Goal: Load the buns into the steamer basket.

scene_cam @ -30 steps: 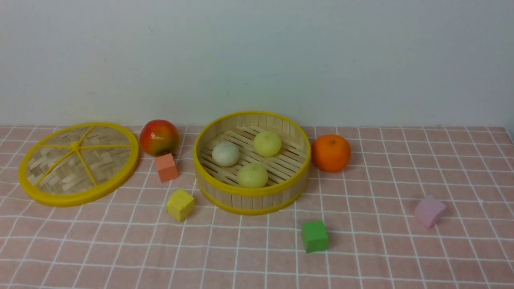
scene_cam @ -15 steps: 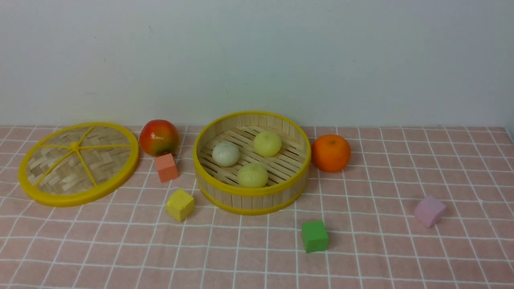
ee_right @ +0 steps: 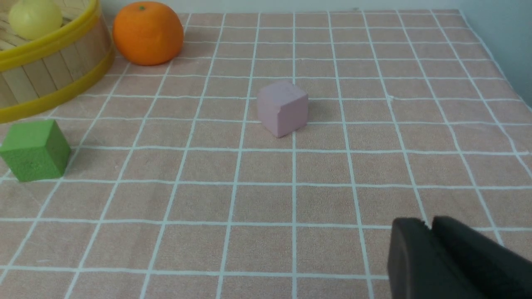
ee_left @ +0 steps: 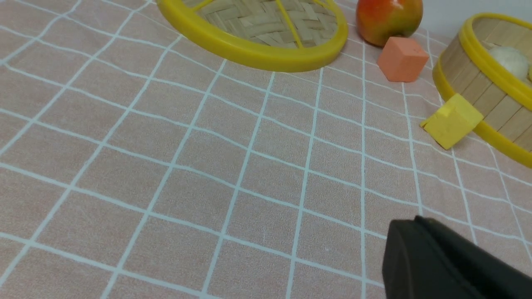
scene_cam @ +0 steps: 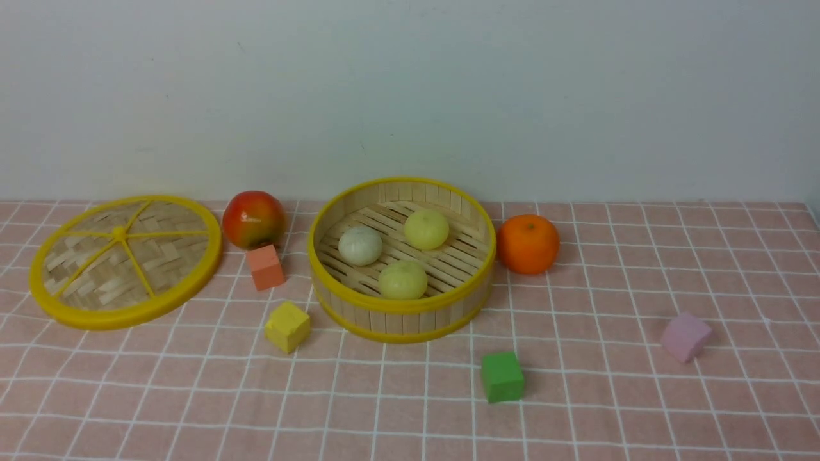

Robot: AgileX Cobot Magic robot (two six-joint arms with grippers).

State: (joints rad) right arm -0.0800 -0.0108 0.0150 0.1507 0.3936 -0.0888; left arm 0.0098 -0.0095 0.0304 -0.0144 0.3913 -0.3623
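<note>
Right now you have a pink checked cloth covering the counter, and on it, going from the biggest thing down, the lid lies flat at far left, well apart from the basket. The basket stands upright near the middle, open at the top. All three buns sit on its slatted floor: the white bun toward the left, one yellow-green bun toward the back, the other yellow-green bun at the front against the near wall. None of them touches another.

Just right of the basket you see the orange, and between lid and basket, at the back, the apple. An orange-pink block sits just in front of the apple. A yellow block lies near the basket's front-left wall, a green block in front of the basket to the right, and a lilac block well off to the right.

Neither arm shows in your front view. In the left wrist view the left gripper has its fingers pressed together over bare cloth, holding nothing. In the right wrist view the right gripper shows a narrow slit between its fingers, with nothing in it.
</note>
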